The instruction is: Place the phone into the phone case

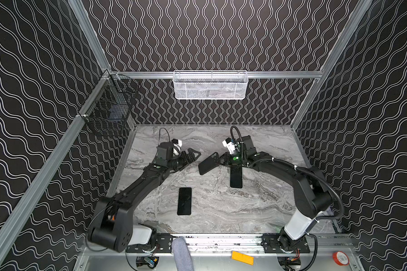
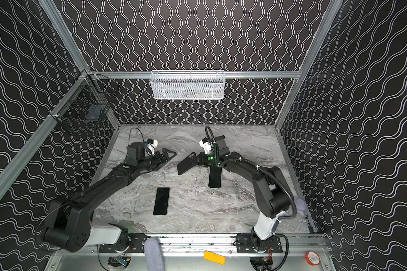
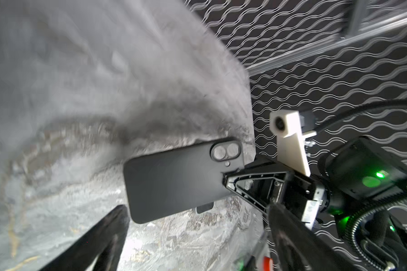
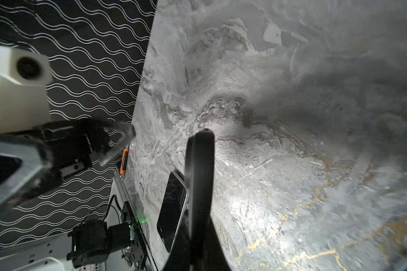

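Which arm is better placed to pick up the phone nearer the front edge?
Probably the left: the left gripper is open and empty, while the right gripper is shut on the phone case. The phone lies nearer the left arm.

The matte black phone case (image 1: 208, 163), camera cutout showing, hangs tilted above the middle of the surface (image 1: 256, 206), pinched at one end by the right claw (image 1: 220, 161). A black phone (image 1: 184, 201) lies flat nearer the front edge. A second phone (image 1: 236, 179) lies right of centre.

Bare tabletop (image 1: 221, 211) around near phone (image 1: 184, 201)
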### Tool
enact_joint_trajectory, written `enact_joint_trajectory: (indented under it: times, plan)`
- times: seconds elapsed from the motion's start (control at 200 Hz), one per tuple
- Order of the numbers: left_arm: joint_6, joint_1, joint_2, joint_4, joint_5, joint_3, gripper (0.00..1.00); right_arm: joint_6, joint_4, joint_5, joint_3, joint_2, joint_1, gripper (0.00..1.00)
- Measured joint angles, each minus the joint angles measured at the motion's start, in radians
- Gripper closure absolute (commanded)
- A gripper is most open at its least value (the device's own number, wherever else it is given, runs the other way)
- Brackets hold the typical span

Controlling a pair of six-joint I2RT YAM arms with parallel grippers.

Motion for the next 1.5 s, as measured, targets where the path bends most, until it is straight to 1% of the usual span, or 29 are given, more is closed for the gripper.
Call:
enact_joint_trajectory:
  times: [0.09,0.215,0.315,0.385,0.526,0.641,0.756,0.811,0.886,0.941,1.031,1.096,1.171,1.321,1.497]
  plan:
    - [0.099,0.000,-0.066,-0.114,-0.057,0.076,0.03,-0.052,-0.006,0.002,-0.009,-0.071,-0.013,1.00]
    - [0.199,0.000,-0.114,-0.230,-0.134,0.126,0.03,-0.134,-0.016,0.021,-0.032,-0.158,-0.017,0.98]
    - [0.259,0.000,-0.126,-0.293,-0.181,0.145,0.03,-0.225,-0.026,0.066,-0.048,-0.216,-0.015,0.98]
    - [0.300,0.000,-0.129,-0.324,-0.192,0.154,0.03,-0.302,-0.020,0.126,-0.078,-0.260,-0.008,0.98]
    - [0.389,0.000,-0.138,-0.361,-0.188,0.181,0.04,-0.526,0.048,0.251,-0.222,-0.380,0.020,1.00]
    - [0.476,0.000,-0.159,-0.366,-0.159,0.198,0.05,-0.734,0.111,0.316,-0.317,-0.465,0.032,1.00]
    - [0.500,0.000,-0.164,-0.372,-0.140,0.218,0.07,-0.907,0.176,0.408,-0.362,-0.509,0.051,1.00]
    - [0.465,0.000,-0.150,-0.371,-0.124,0.227,0.09,-0.967,0.224,0.463,-0.385,-0.521,0.063,1.00]
    - [0.381,0.000,-0.116,-0.361,-0.089,0.225,0.12,-1.043,0.296,0.538,-0.431,-0.537,0.087,1.00]
    - [0.292,0.000,-0.087,-0.330,-0.037,0.200,0.14,-1.094,0.357,0.584,-0.474,-0.547,0.111,1.00]
    - [0.106,-0.004,-0.064,-0.235,0.054,0.100,0.15,-1.195,0.477,0.682,-0.551,-0.542,0.173,1.00]
    - [-0.017,-0.009,-0.066,-0.198,0.098,0.042,0.13,-1.283,0.579,0.757,-0.605,-0.515,0.223,1.00]
    - [-0.109,-0.014,-0.077,-0.170,0.126,0.016,0.11,-1.398,0.714,0.863,-0.663,-0.455,0.278,1.00]
    - [-0.234,-0.035,-0.095,-0.104,0.152,0.002,0.09,-1.621,1.009,1.034,-0.738,-0.328,0.365,1.00]
    - [-0.344,-0.097,-0.064,-0.046,0.151,-0.033,0.09,-1.812,1.291,1.137,-0.745,-0.214,0.451,1.00]
